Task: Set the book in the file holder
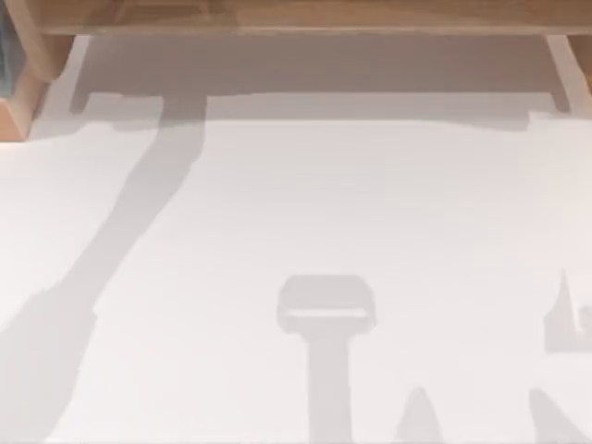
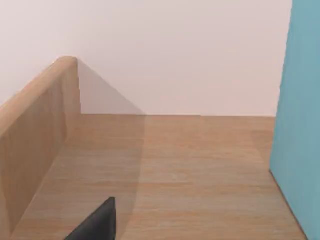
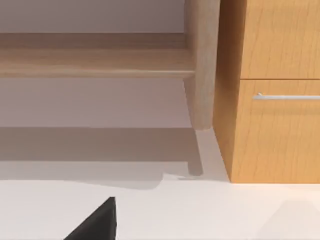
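White tabletop (image 1: 324, 213) under a wooden shelf (image 1: 305, 14); arm shadows only; book and file holder unseen. Left gripper (image 2: 97, 225) over the wood, beside a blue panel (image 2: 300, 125); finger spacing cannot be told; locate the book before descending.

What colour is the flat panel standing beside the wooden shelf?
The panel is light blue, best seen in the left wrist view.
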`<state>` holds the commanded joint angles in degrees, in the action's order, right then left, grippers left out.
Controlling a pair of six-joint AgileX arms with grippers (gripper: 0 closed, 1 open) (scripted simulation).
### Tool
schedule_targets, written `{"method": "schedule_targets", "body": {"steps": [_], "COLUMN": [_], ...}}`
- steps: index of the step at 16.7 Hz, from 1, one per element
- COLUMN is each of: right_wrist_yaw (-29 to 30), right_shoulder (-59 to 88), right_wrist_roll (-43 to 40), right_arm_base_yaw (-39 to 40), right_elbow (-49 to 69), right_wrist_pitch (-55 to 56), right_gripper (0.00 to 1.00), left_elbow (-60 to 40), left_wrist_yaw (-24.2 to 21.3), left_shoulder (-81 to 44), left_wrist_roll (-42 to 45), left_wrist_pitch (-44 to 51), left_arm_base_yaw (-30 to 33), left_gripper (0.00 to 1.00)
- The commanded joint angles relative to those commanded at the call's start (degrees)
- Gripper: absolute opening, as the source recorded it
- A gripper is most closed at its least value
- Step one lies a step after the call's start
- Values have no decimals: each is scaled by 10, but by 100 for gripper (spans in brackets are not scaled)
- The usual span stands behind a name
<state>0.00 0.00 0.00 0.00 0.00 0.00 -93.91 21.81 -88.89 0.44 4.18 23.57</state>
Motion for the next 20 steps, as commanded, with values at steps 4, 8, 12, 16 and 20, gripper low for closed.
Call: {"method": "schedule_targets", "body": {"steps": [4, 8, 12, 16, 20], "right_wrist_yaw": [0, 0, 0, 0, 0], "right_shoulder": [0, 0, 0, 0, 0], "right_wrist_roll": [0, 0, 0, 0, 0], "right_arm_base_yaw": [0, 0, 0, 0, 0], "right_elbow": [0, 0, 0, 0, 0], "right_wrist_pitch": [0, 0, 0, 0, 0], "right_gripper": [100, 100, 100, 100, 100], "left_elbow": [-160, -245, -253, -260, -313], "left_wrist_yaw": [36, 56, 58, 56, 49], "left_shoulder": [-149, -231, -239, -244, -279], "left_wrist_roll": [1, 1, 1, 1, 1], "left_wrist_pitch": [7, 11, 11, 13, 31], "left_arm_base_yaw": [39, 61, 64, 60, 54], "left_gripper": [100, 100, 100, 100, 100]}}
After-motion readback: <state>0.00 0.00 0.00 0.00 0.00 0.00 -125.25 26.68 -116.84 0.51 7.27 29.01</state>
